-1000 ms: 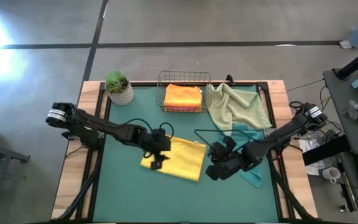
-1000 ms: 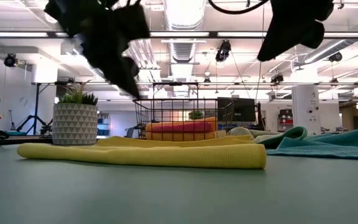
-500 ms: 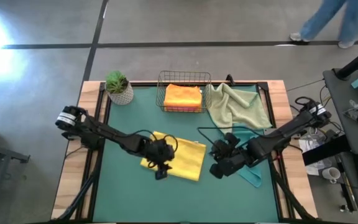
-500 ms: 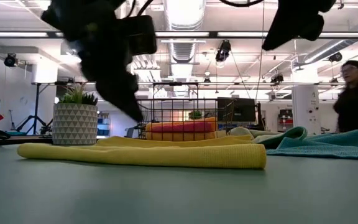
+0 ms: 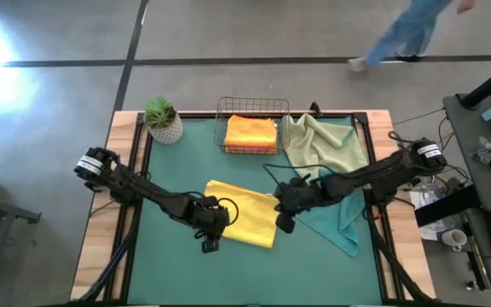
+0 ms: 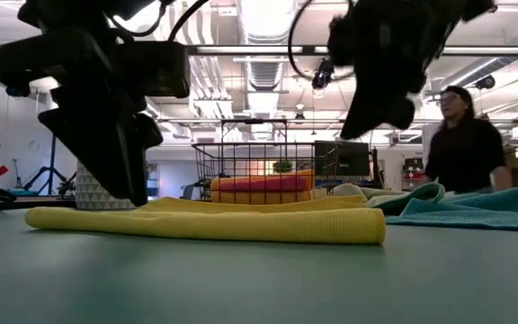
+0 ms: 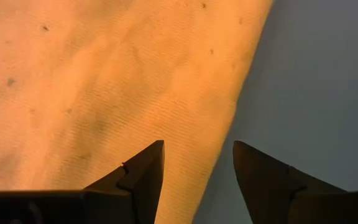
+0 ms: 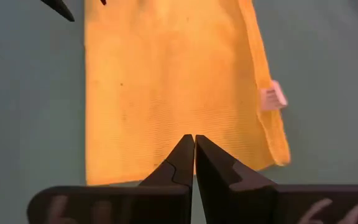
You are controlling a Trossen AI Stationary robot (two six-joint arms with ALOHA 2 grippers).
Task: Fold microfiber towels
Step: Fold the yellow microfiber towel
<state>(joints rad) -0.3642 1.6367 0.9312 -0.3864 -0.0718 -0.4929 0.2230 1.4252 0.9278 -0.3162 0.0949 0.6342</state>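
The left hand hangs low over the near left corner of the folded yellow towel, its fingers apart and holding nothing. The right hand sits at that towel's right edge, fingers pressed together and empty.

The yellow towel lies mid-tabletop on green covering. A teal towel and a sage towel lie to the right, an orange towel in the wire basket, a potted plant at the far left corner. A person stands beyond.

Bare green surface lies open along the near edge.

Bright ceiling lights, floor glare, backlit arms.
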